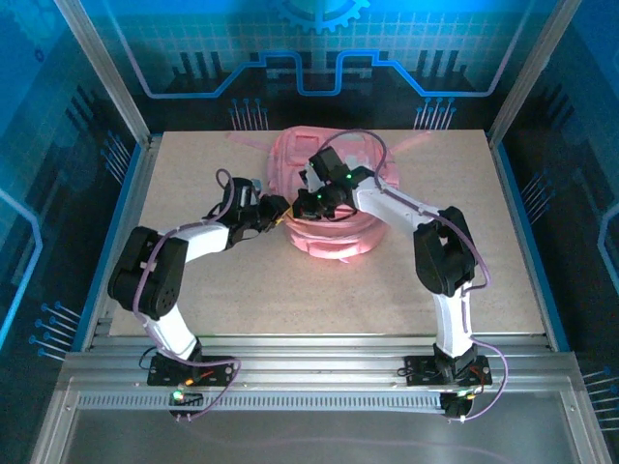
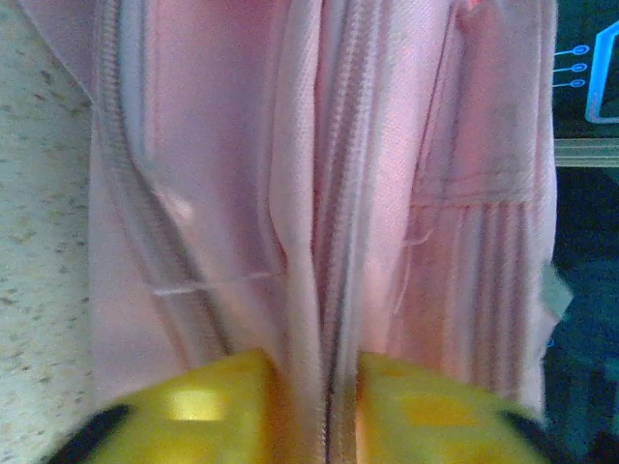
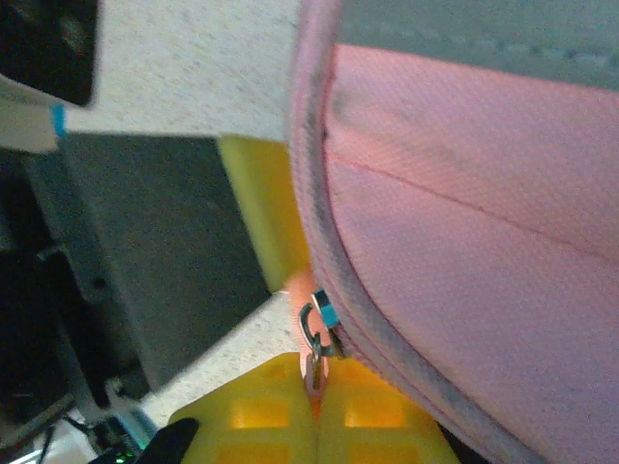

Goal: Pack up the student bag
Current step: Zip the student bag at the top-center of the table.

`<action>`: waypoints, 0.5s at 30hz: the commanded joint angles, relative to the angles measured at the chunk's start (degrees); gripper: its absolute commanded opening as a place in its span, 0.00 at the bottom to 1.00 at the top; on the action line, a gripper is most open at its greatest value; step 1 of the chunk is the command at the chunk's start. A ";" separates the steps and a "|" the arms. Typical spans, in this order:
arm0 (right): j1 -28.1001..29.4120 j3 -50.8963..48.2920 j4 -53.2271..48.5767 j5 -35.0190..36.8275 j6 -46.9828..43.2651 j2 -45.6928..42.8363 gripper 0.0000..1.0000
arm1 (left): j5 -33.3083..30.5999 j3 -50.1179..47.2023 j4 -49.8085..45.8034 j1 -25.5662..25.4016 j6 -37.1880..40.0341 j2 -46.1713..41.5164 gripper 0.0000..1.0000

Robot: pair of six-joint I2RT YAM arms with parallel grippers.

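Note:
The student bag [image 1: 338,193], a soft pink backpack, lies at the back middle of the table. My left gripper [image 1: 275,215] is at the bag's left edge. In the left wrist view its yellow fingers [image 2: 208,406] are closing on a fold of the bag's fabric [image 2: 319,242] along a zip. My right gripper [image 1: 308,203] reaches over the bag to the same edge. In the right wrist view the right gripper [image 3: 316,387] is shut on the pink zip pull [image 3: 314,367], just below the metal slider [image 3: 317,327] on the bag's curved zip seam [image 3: 329,193].
The speckled tabletop [image 1: 290,290] is bare in front of the bag. Thin pink straps [image 1: 242,143] trail toward the back edge. A yellow finger of the left gripper [image 3: 263,208] shows close beside the slider. Metal frame rails [image 1: 135,164] border the table.

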 commanded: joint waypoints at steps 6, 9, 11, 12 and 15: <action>-2.13 -12.61 -9.34 4.23 -9.06 -12.21 0.00 | -2.73 2.20 2.13 1.34 2.58 2.44 0.00; -5.69 -17.06 -13.64 6.14 -15.36 -14.65 0.00 | -1.83 3.58 -0.04 2.09 4.43 2.32 0.00; -8.64 -18.67 -16.66 6.97 -18.58 -15.79 0.00 | -1.43 4.78 -1.68 2.19 5.59 2.67 0.00; -9.95 -19.55 -18.03 7.42 -19.75 -16.45 0.00 | -1.42 5.08 -2.13 2.27 5.99 2.81 0.00; -13.00 -20.94 -21.13 13.87 -21.45 -18.77 0.00 | -1.51 5.57 -2.72 2.59 6.40 2.84 0.00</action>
